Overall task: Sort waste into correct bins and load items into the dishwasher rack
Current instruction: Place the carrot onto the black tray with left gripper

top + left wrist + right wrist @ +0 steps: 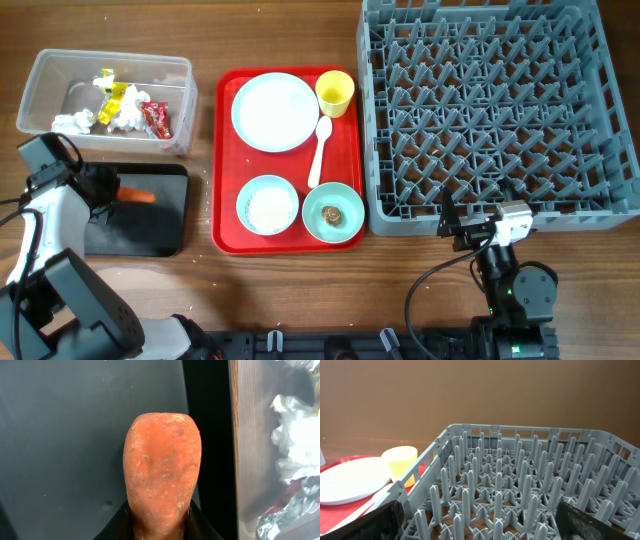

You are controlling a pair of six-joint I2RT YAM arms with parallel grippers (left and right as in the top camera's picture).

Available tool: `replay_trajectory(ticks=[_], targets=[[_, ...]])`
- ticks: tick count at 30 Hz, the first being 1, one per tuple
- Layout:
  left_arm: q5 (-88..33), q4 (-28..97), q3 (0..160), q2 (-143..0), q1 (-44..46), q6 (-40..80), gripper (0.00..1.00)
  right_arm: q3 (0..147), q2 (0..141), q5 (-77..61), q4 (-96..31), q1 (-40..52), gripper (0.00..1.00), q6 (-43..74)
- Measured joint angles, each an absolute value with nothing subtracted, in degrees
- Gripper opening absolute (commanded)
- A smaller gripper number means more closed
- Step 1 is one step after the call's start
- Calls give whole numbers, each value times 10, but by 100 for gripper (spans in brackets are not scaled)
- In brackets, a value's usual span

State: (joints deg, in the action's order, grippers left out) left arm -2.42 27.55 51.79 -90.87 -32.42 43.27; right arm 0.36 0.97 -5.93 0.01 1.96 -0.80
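Left gripper: fingers are narrowly apart, pinching the thick end of the carrot. From the left wrist I see dark pads on both sides of it. The carrot is over the black tray, in its far-left part; I can't tell if it touches the tray floor. The black tray sits near the desk's left edge, toward the front. Just behind it, at the far-left corner of the desk, is the clear tub, with white tissue and red and yellow wrappers inside.

Right gripper: fingers are spread wide, nothing between them and touching nothing, at the front edge of the dishwasher rack. The rack fills the desk's far-right side.

The red serving tray is mid-desk. It carries the plate, yellow cup, spoon, a pale-blue bowl with rice, and a mint-green bowl with a brown lump.
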Motion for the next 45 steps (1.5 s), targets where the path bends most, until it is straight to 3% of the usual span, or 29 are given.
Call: replay_trajectory(ticks=[3,28,30,31,32,36,41,45], targets=[[-25,267,518,-909,-324,444,30,4,10,-59,0,20,100,-8],[1,245,518,-944,-324,454,33,4,10,-59,0,20,100,-8],[1,244,518,-952,-324,454,55,4,10,-59,0,20,100,-8],[1,242,518,-953,-324,457,73,4,10,-59,0,20,99,-8],[1,239,518,-953,-324,458,75,4,10,-59,0,20,100,-8],[1,234,518,-953,-324,458,73,4,10,-59,0,20,100,-8],[-3,231,518,-945,-324,457,56,4,10,-59,0,20,100,-8],[-6,230,518,-922,-324,457,51,4,10,-59,0,20,100,-8]])
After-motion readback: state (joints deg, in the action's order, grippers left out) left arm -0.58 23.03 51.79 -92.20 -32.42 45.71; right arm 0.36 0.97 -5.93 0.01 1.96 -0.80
